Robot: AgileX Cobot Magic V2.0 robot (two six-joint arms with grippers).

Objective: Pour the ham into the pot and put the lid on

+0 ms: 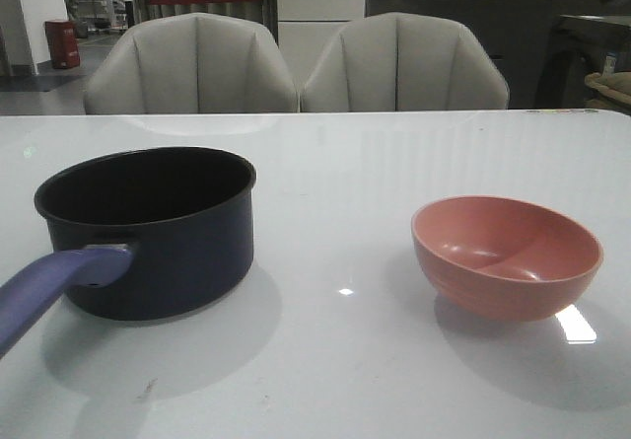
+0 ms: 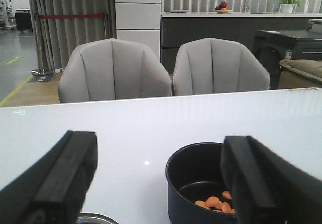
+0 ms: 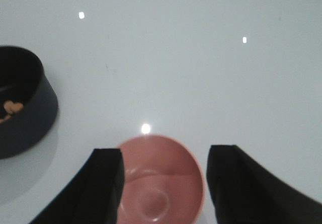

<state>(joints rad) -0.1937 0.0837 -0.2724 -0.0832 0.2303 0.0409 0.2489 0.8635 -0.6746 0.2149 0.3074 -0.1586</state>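
Inside the pot [image 2: 193,183], ham [image 2: 216,204] half hidden behind wide left gripper [image 2: 158,183], right gripper [image 3: 163,183] wide over bowl [image 3: 161,183].

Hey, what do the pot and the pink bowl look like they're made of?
The pot looks like dark-coated metal, probably nonstick, with a dull sheen on its wall; its blue-purple handle looks like smooth matte plastic. The pink bowl looks like plastic or melamine, opaque and satin, with soft highlights inside. None of this is certain from looks alone.

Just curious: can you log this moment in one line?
ham: in pot | bowl: empty | lid: partly seen | left gripper: open | right gripper: open
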